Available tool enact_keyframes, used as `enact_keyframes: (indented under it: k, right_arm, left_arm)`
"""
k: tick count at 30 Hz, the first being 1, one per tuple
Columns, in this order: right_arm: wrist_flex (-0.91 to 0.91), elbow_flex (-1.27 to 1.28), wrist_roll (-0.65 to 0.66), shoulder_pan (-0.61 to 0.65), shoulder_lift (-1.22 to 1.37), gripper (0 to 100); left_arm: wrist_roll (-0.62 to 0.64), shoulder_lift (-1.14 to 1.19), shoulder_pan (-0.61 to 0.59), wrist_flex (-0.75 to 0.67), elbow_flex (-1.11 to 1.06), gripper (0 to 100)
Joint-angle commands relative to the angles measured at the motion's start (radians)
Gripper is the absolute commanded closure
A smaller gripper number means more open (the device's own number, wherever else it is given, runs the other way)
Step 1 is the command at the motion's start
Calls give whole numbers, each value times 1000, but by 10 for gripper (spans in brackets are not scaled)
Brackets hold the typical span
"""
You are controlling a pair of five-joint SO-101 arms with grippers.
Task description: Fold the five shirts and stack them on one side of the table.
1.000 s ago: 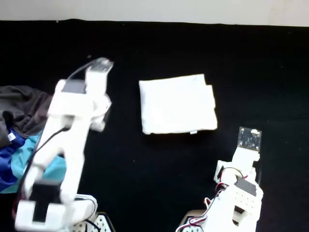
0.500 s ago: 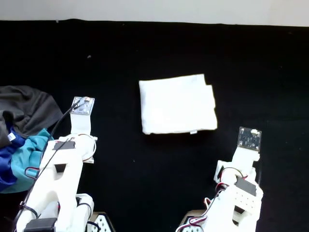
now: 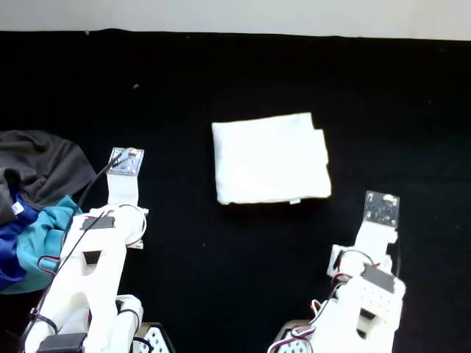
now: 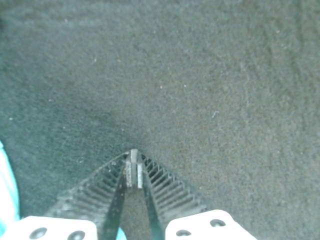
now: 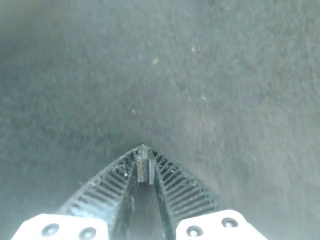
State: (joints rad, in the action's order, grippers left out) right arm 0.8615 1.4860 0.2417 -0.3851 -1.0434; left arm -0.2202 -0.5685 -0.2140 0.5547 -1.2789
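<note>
White folded shirt point(image 3: 271, 158) centred | shirt pile point(image 3: 33, 206) cut off at left edge

This looks like a robotics lab or test bench rather than a home. The worktop point(image 3: 221, 73) is covered edge to edge in plain black felt-like cloth, which runs unbroken under and ahead of both sets of jaws. The left arm point(image 3: 92, 272) and right arm point(image 3: 368, 294) are bare white plastic, with loose wires point(image 3: 337, 287) and an uncased camera board point(image 3: 382, 209) on the wrist. Beyond the jaws, past the cloth's far edge, stands a blank pale wall point(image 3: 235, 15).
</note>
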Motion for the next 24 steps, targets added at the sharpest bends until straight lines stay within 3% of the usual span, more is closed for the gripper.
enact_keyframes:
  k: [1,5,8,11,14,19,24]
  right_arm:
    - [213,-223,-8,31,-2,989]
    - [266,-437,-3,96,4,979]
    - [259,-542,-5,176,5,876]
    - [200,-578,-9,268,5,776]
    - [85,-582,-71,369,41,779]
    - [35,-728,-169,447,358,778]
    - [180,-1082,-330,449,786,696]
  left_arm:
    - [-8,-12,10,-20,-2,990]
    - [-8,-12,12,-20,-2,990]
    - [-8,-12,12,-20,-2,990]
    - [-8,-12,12,-20,-2,990]
    - [-8,-12,12,-20,-2,990]
    - [-9,-12,12,-20,-2,990]
    - [-9,-12,12,-20,-2,990]
